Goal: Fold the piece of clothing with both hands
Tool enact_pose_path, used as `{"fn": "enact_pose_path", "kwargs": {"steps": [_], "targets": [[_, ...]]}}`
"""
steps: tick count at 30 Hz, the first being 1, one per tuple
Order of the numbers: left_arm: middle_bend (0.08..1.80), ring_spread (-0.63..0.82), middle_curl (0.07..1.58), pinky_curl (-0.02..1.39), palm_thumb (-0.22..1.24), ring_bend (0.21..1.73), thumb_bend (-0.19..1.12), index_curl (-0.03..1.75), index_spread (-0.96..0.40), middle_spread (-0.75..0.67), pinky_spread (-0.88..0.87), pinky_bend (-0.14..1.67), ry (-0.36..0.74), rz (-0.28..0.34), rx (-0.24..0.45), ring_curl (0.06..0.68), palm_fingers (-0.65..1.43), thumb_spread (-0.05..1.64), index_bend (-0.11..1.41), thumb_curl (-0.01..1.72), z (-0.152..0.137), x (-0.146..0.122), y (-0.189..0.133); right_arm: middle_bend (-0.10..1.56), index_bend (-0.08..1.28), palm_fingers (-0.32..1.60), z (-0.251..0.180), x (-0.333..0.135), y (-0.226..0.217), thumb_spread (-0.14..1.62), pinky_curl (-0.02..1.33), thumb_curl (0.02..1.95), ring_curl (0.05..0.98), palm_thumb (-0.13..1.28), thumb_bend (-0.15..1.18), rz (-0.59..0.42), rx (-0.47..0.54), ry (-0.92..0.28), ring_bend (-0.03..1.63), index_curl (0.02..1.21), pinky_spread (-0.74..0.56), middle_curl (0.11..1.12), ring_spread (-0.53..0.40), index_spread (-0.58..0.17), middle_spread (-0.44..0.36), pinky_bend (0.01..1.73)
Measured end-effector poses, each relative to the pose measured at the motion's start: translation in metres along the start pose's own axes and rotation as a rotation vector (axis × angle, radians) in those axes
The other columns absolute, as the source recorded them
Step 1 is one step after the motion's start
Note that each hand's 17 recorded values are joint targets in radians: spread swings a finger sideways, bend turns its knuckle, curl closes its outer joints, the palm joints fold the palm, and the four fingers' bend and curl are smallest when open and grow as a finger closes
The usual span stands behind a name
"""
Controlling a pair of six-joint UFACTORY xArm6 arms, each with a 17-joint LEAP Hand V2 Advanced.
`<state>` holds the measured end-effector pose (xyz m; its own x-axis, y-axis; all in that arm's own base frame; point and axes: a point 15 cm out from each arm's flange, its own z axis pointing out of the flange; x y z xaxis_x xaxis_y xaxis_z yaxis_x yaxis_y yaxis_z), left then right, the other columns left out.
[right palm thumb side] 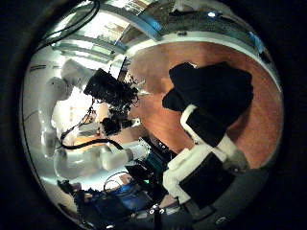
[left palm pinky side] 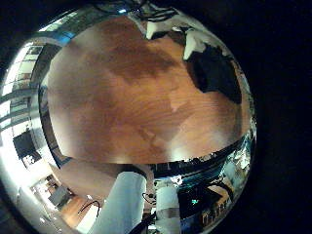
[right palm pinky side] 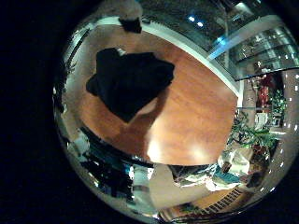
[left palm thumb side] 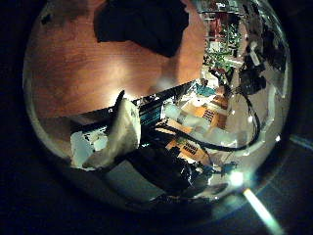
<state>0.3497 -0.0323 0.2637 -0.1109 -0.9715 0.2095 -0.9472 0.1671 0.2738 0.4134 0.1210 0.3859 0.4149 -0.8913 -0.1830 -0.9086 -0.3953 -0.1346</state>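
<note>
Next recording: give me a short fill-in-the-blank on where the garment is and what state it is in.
1. The black garment lies on a ____ table.
2. The garment is ____, not spread flat.
3. No robot hand is ____ the garment; both palm cameras see it from above.

Missing words: wooden; crumpled; touching

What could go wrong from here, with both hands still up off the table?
1. The garment lies bunched in a dark heap on the table, so edges are hard to pick out; a hand may pinch several layers.
2. Neither palm view shows a hand touching the cloth; the left hand hangs well off to the side, so the two grasps may land unevenly.
3. The right hand could drag the heap rather than lift it.
</note>
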Motion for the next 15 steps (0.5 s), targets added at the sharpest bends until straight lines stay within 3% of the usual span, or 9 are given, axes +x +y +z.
{"fn": "enact_pose_path", "kwargs": {"steps": [3, 10, 15], "targets": [[0.17, 0.41, 0.26, 0.33, 0.4, 0.59, -0.01, 0.44, 0.02, 0.3, 0.44, 0.33, -0.022, -0.026, -0.009, 0.219, 0.13, 1.35, 0.2, 0.33, -0.005, 0.006, 0.008, 0.39, 0.35, 0.33, -0.004, 0.006, 0.029, 1.26, 0.45, 0.45, 0.319, 0.72, -0.03, 0.008, -0.023, 0.03, 0.64, 0.48, 0.37, 0.4, -0.071, -0.461, -0.176, 0.52], [0.17, 0.41, 0.26, 0.33, 0.38, 0.59, -0.01, 0.43, 0.02, 0.3, 0.44, 0.33, -0.033, -0.061, -0.04, 0.22, 0.13, 1.34, 0.19, 0.33, -0.015, 0.012, 0.025, 0.35, 0.31, 0.32, 0.002, 0.027, 0.074, 1.28, 0.41, 0.43, 0.298, 0.62, -0.02, 0.023, -0.188, 0.107, 0.6, 0.46, 0.39, 0.38, -0.036, -0.458, -0.128, 0.47], [0.16, 0.42, 0.26, 0.33, 0.38, 0.59, -0.01, 0.44, 0.02, 0.3, 0.45, 0.35, -0.024, -0.059, -0.121, 0.219, 0.12, 1.33, 0.2, 0.33, -0.004, 0.014, 0.051, 0.32, 0.27, 0.31, -0.002, 0.028, 0.112, 1.31, 0.39, 0.39, 0.279, 0.55, -0.03, 0.056, -0.315, 0.107, 0.57, 0.44, 0.4, 0.37, -0.009, -0.448, -0.098, 0.45]]}}
